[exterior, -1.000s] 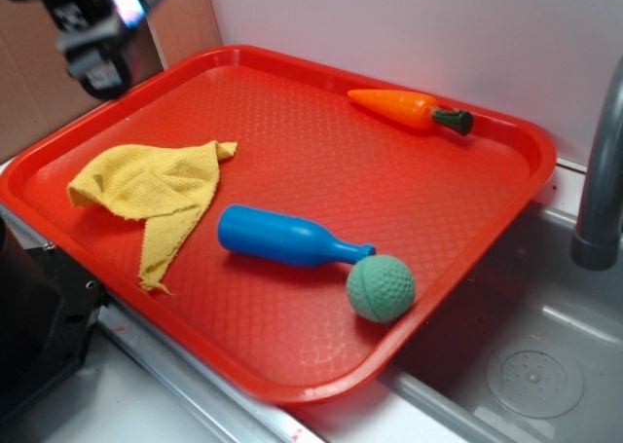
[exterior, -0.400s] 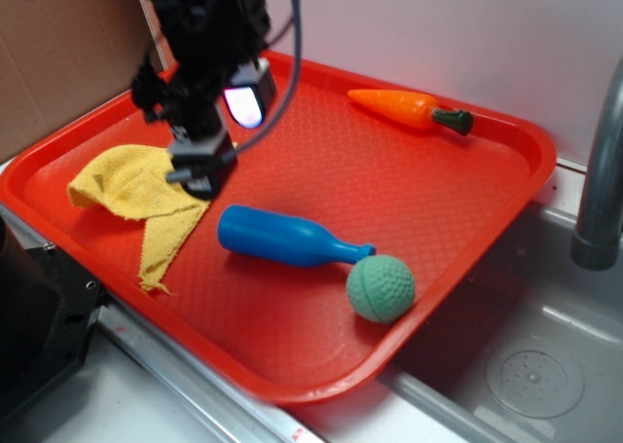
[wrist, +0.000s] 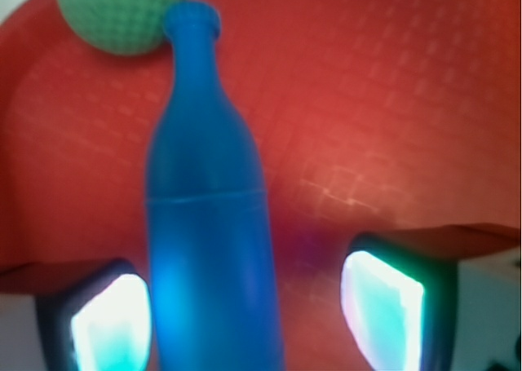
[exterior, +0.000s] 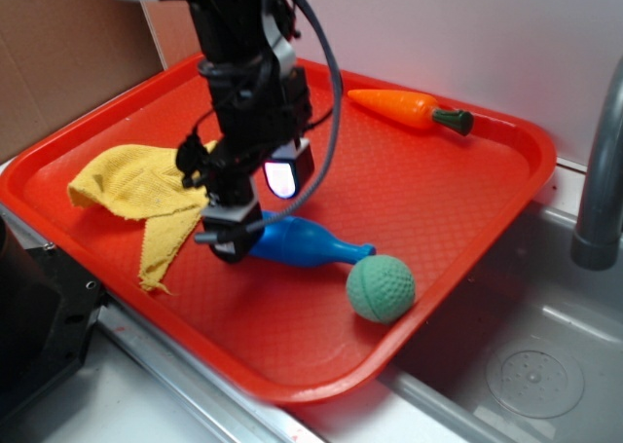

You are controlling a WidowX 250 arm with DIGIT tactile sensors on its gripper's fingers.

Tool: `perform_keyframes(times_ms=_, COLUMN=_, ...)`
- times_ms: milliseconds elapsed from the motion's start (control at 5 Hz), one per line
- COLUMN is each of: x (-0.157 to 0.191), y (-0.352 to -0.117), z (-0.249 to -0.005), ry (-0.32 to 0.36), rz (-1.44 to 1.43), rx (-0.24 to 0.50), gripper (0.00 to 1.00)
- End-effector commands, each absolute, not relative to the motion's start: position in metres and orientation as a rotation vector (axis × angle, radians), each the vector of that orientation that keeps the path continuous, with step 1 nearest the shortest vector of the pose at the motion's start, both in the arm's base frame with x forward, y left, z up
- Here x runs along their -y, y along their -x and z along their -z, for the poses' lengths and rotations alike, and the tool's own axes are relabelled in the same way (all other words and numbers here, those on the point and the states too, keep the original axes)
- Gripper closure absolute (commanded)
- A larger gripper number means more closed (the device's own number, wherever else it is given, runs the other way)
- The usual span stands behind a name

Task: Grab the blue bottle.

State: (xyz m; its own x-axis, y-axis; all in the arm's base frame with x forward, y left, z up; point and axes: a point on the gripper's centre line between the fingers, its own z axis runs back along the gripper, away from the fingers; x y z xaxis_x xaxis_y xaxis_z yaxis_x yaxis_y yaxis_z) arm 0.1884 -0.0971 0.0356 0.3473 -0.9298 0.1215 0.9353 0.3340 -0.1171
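Observation:
The blue bottle (exterior: 310, 243) lies on its side on the red tray (exterior: 409, 190), neck pointing right toward the green ball (exterior: 381, 288). My gripper (exterior: 232, 240) hangs low over the bottle's wide end and hides it in the exterior view. In the wrist view the bottle (wrist: 208, 224) runs up between my two fingers, closer to the left fingertip (wrist: 110, 318) than the right one (wrist: 383, 310). The gripper (wrist: 245, 322) is open, with a gap on the right side. The ball (wrist: 118, 12) sits by the bottle's cap.
A yellow cloth (exterior: 136, 195) lies crumpled at the tray's left. An orange toy carrot (exterior: 409, 109) rests near the far rim. A grey faucet (exterior: 604, 170) and sink basin (exterior: 531, 375) lie to the right of the tray.
The arm swept from the far left corner across the tray and came down over the bottle's wide end. Bottle, ball, cloth and carrot have stayed put.

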Motion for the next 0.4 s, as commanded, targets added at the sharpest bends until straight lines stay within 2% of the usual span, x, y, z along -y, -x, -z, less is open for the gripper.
perform_keyframes(times_ms=0, x=0.1065, y=-0.1801, z=-0.0118, ry=0.101, rz=1.264, rx=0.017, gripper=0.11)
perform_keyframes(times_ms=200, x=0.1044, y=-0.1826, z=-0.0128, ry=0.082, rz=1.251, rx=0.019, gripper=1.0)
